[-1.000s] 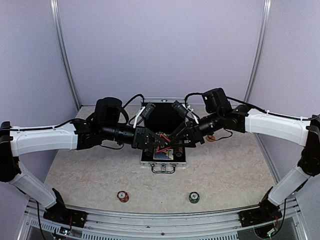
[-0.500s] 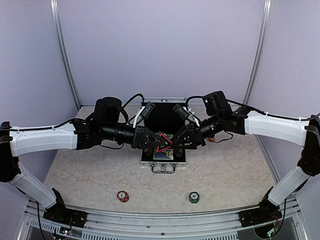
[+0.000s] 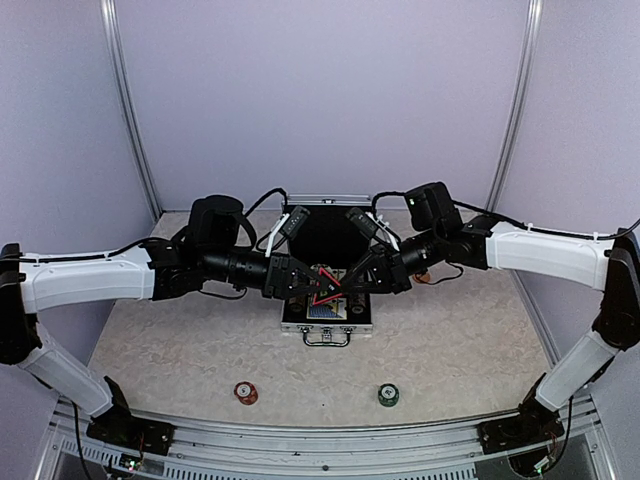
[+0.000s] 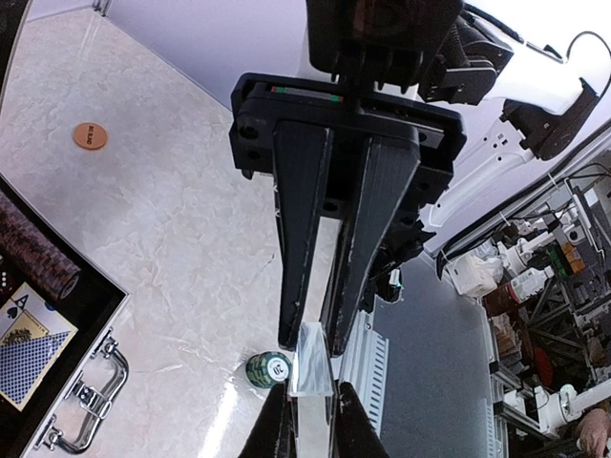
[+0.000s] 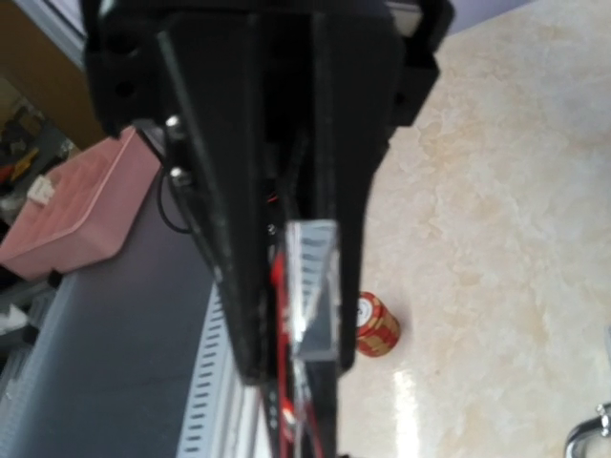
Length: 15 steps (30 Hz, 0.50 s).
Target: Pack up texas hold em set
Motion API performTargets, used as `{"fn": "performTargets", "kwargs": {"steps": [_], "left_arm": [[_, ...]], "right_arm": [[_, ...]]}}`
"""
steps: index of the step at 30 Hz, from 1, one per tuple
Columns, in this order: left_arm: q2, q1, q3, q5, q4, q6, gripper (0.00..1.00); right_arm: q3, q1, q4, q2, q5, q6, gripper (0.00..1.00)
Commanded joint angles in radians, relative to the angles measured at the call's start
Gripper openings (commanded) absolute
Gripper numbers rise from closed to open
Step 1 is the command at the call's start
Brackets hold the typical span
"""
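While the open case (image 3: 327,325) at mid-frame already holds cards (image 4: 29,355), the marker (image 3: 324,290) hangs above it, pinched between the near-closed left fingers (image 4: 275,431) and right fingers (image 4: 374,229). A red stack (image 3: 245,392), a green stack (image 3: 388,395) and a disc (image 4: 90,135) sit loose on the surface (image 3: 180,350), so I'd say much remains.

The triangle marker (image 3: 322,294) is red-black, case (image 3: 295,326) silver (lined black), left chip stack (image 3: 245,392) red, right chip stack (image 3: 388,395) green.
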Motion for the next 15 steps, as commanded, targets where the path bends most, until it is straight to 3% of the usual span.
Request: {"fn": "performTargets", "kwargs": {"steps": [1, 4, 10, 15], "left_arm": [[-0.032, 0.003, -0.007, 0.001, 0.037, 0.005, 0.00], [-0.035, 0.003, -0.009, -0.008, 0.036, 0.003, 0.00], [-0.050, 0.015, -0.022, -0.032, 0.032, -0.007, 0.55], [-0.096, 0.044, -0.049, -0.060, 0.027, -0.025, 0.84]], "right_arm": [[-0.006, -0.008, 0.027, 0.019, -0.050, 0.010, 0.01], [-0.013, -0.007, 0.037, 0.017, -0.059, 0.016, 0.00], [-0.035, -0.016, 0.078, -0.024, -0.040, 0.030, 0.00], [-0.072, -0.056, 0.124, -0.073, -0.036, 0.062, 0.00]]}}
